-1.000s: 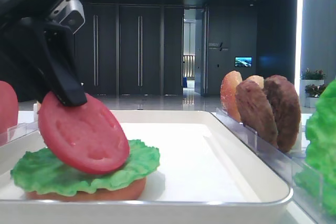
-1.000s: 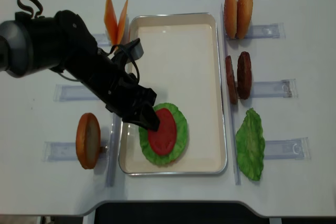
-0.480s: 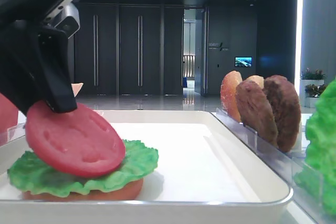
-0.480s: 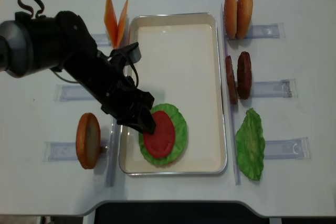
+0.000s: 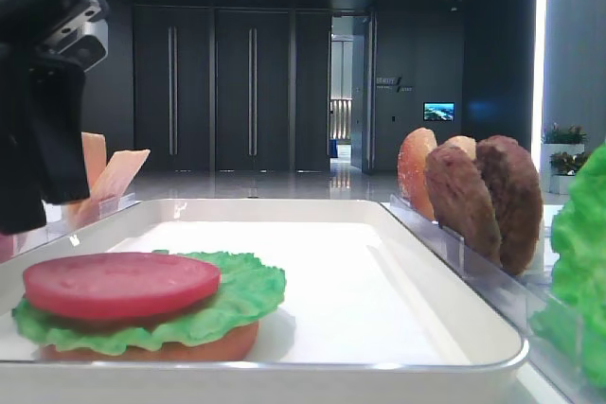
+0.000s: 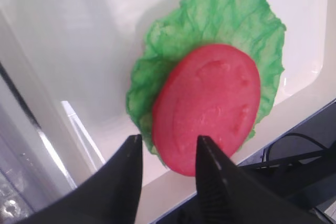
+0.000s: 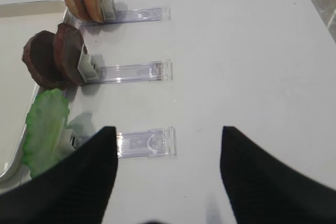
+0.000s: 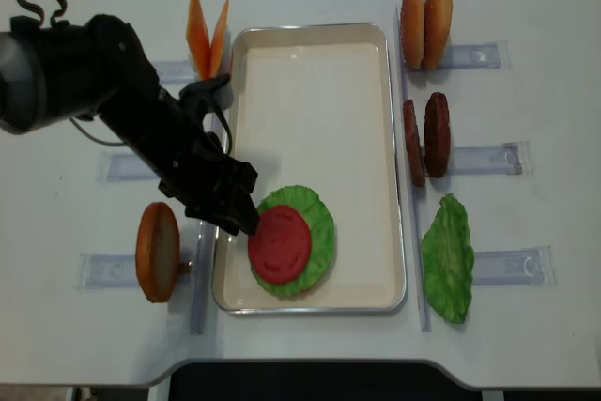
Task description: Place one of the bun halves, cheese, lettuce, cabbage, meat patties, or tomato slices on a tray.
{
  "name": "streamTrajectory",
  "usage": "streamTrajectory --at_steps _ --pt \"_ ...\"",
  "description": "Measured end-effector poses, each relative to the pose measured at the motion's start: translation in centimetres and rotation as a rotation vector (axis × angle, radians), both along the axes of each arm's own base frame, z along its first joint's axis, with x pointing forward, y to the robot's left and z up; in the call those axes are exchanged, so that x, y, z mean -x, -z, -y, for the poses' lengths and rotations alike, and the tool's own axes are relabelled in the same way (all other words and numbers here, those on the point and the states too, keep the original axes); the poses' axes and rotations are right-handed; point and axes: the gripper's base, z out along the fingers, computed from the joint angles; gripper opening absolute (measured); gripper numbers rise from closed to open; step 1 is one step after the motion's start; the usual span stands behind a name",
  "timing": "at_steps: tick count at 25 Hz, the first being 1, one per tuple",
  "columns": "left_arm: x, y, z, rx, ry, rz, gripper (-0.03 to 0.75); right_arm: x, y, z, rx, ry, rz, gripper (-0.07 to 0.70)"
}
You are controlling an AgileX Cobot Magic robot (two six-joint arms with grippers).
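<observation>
1 tomato slice [image 8: 279, 243] on lettuce [image 8: 315, 215], 2 patties [image 8: 425, 137], left hand [image 6: 167, 156] open, empty

You are looking at a bulky matte-black left arm [image 8: 84, 82], black cable looping at frame's upper left, two black tapered fingers [image 6: 118, 182].

Glossy white tray [image 5: 454, 328] — smooth dimpled tomato slice [image 5: 121, 283], crinkly lettuce [image 5: 237, 295] — rough brown patties [image 5: 483, 201], clear plastic racks [image 7: 139, 72].

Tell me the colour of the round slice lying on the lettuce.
Pinkish-red; the tomato slice shows best in the left wrist view.
</observation>
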Motion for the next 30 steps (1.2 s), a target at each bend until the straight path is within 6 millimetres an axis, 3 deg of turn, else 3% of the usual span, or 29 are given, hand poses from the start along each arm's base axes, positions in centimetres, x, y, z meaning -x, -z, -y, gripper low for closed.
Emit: streamTrajectory --at_steps 7,13,17,24,30 --pt "-1.0 -1.8 -0.3 0.019 -0.016 0.071 0.277 0.0 0.0 0.0 0.000 0.000 0.000 0.413" --pt "-3.0 -4.5 0.2 0.024 0.006 0.174 0.393 0.0 0.0 0.0 0.000 0.000 0.000 0.413" --pt "-4.1 -6.1 0.0 -0.018 0.024 0.230 0.417 0.0 0.0 0.0 0.000 0.000 0.000 0.413" --pt "-5.0 -7.7 -2.6 -0.122 0.047 0.267 0.419 0.0 0.0 0.0 0.000 0.000 0.000 0.413" --pt "-4.3 -9.6 -6.5 -0.226 -0.051 0.264 0.419 0.0 0.0 0.0 0.000 0.000 0.000 0.413"
